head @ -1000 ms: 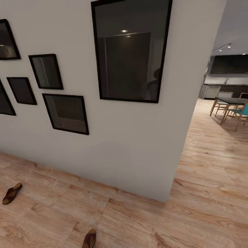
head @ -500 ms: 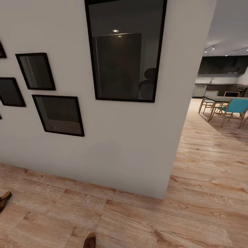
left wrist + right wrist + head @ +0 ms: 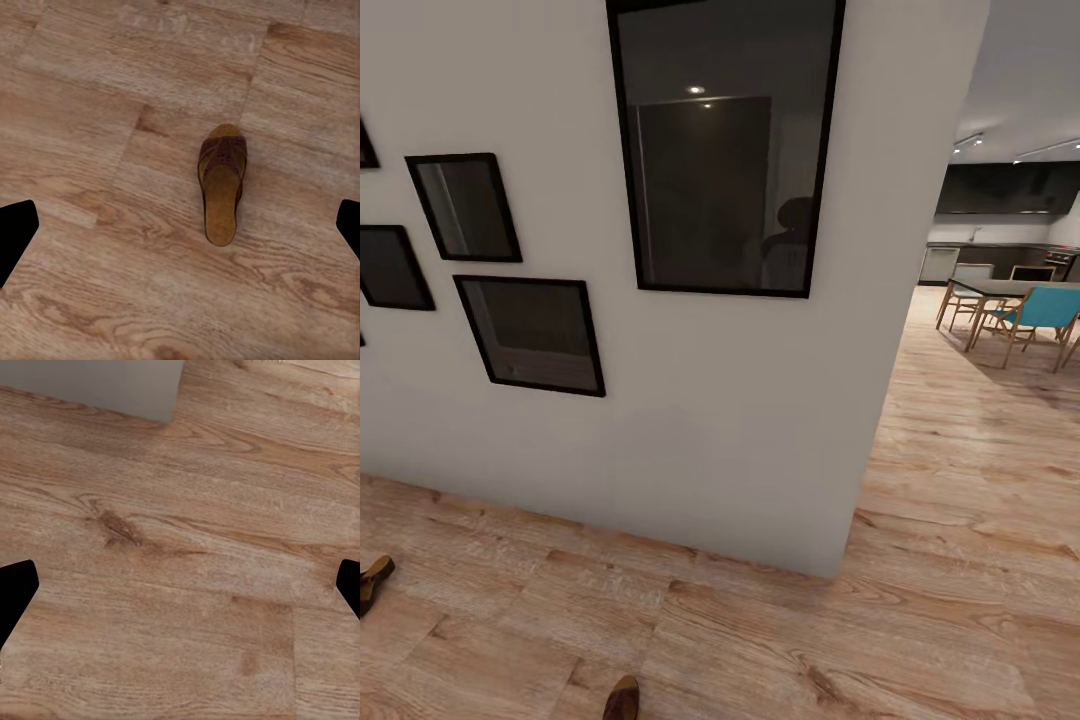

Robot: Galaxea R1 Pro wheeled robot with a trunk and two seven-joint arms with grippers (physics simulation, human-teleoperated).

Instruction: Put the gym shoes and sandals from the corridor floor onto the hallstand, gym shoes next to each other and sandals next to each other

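Sandals (image 3: pixel 622 698) (image 3: pixel 372 580) lie apart on open corridor floor (image 3: pixel 760 640).

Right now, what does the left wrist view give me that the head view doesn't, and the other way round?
Left wrist view: one whole brown sandal lying flat on the corridor floor, strap and footbed plain to see, with the open left claw empty above it. Head view: the white wall with black picture frames, its corner, and a dining table with chairs beyond. Both show wood planks and sandals, but the head view catches just two tips at its edges.
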